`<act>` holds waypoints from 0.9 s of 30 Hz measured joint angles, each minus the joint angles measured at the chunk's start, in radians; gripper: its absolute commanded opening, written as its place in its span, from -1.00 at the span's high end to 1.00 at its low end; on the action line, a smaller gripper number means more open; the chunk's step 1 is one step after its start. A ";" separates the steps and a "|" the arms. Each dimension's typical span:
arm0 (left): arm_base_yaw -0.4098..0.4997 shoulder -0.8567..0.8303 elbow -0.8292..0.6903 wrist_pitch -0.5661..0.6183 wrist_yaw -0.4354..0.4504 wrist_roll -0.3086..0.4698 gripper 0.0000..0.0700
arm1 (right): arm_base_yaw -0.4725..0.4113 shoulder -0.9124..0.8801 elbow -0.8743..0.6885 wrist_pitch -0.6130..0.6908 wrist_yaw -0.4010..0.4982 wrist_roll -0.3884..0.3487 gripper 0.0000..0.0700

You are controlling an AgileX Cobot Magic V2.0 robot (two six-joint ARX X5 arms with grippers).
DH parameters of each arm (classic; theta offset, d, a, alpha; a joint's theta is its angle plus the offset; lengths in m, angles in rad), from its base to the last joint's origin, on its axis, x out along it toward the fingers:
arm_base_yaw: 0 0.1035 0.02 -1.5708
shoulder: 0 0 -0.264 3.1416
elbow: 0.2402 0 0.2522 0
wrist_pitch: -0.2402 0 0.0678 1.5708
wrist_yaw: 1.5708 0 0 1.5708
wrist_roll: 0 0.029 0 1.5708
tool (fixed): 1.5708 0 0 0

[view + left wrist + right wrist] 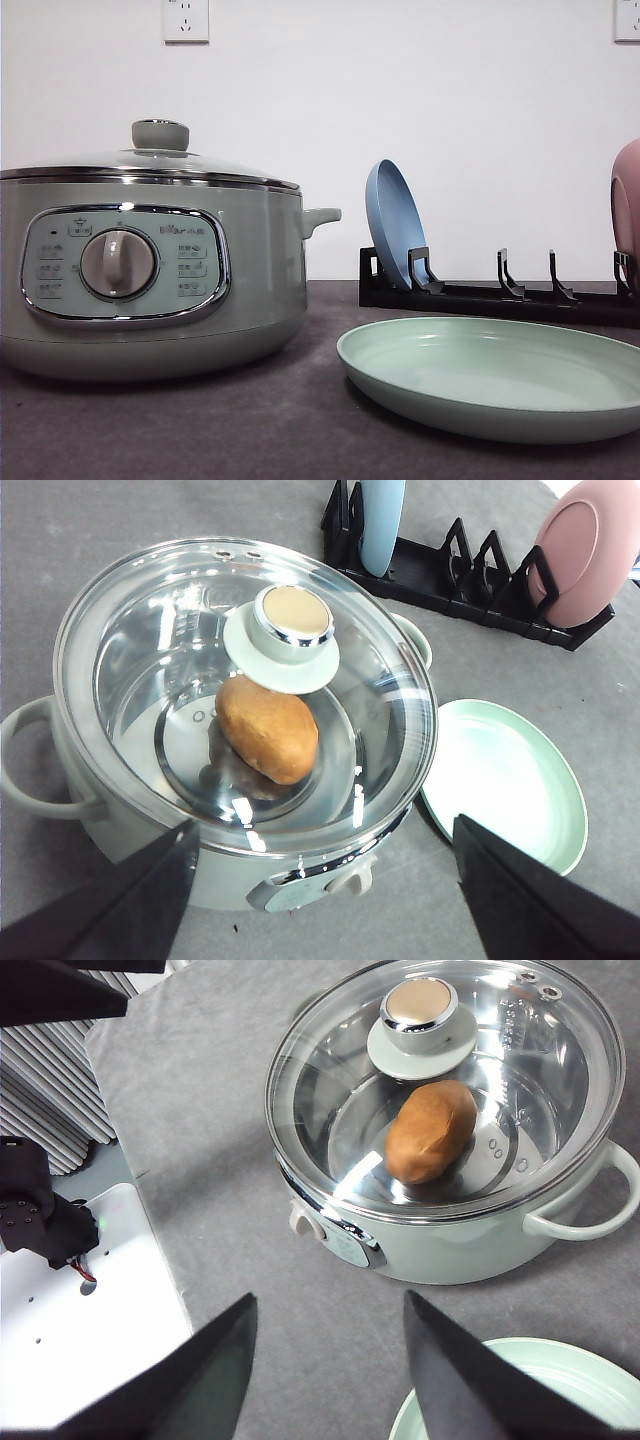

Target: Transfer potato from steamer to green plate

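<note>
Grey felt-like cloth [200, 430] covered the table, with a white wall and two sockets behind it. Nearest in the front view lay the green plate [480, 385], flat and unloaded on the cloth beside the pot, presumably set there so the carry would be short. Just beside it, apart from its rim, stood the steamer [150, 290], control dial facing forward, one small handle pointing toward the plate. Its glass lid [160, 660] sat closed on the chrome rim, green knob [292, 620] upright at centre; judged from this, lifting the lid was the step in hand before any reach inside. Through the glass the potato [430, 1130] lay on its side on the steel floor of the pot, roughly under the knob. Left gripper [320, 900] hung above the steamer's front edge, fingers spread wide and holding nothing, seemingly lined up for the knob. Right gripper [325, 1380] hovered over bare cloth between pot and plate, fingers likewise parted and empty. Farther back, a black dish rack [500, 295] held a blue plate [393, 222] upright in a slot and a pink dish [585, 545] at its other end, both well clear of the working area.
</note>
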 measured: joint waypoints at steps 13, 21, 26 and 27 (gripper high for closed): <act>-0.097 0.340 0.360 -0.084 -0.095 -0.001 -0.47 | 0.000 0.000 0.000 -0.012 0.000 -0.002 0.17; -0.199 0.631 0.666 -0.229 -0.244 0.020 -0.47 | 0.000 0.000 0.000 -0.023 0.000 -0.006 0.18; -0.244 0.772 0.754 -0.290 -0.295 0.036 -0.47 | 0.000 0.000 0.000 -0.026 0.000 -0.006 0.18; -0.252 0.795 0.762 -0.291 -0.301 0.038 -0.47 | 0.000 0.000 0.000 -0.026 0.000 -0.006 0.18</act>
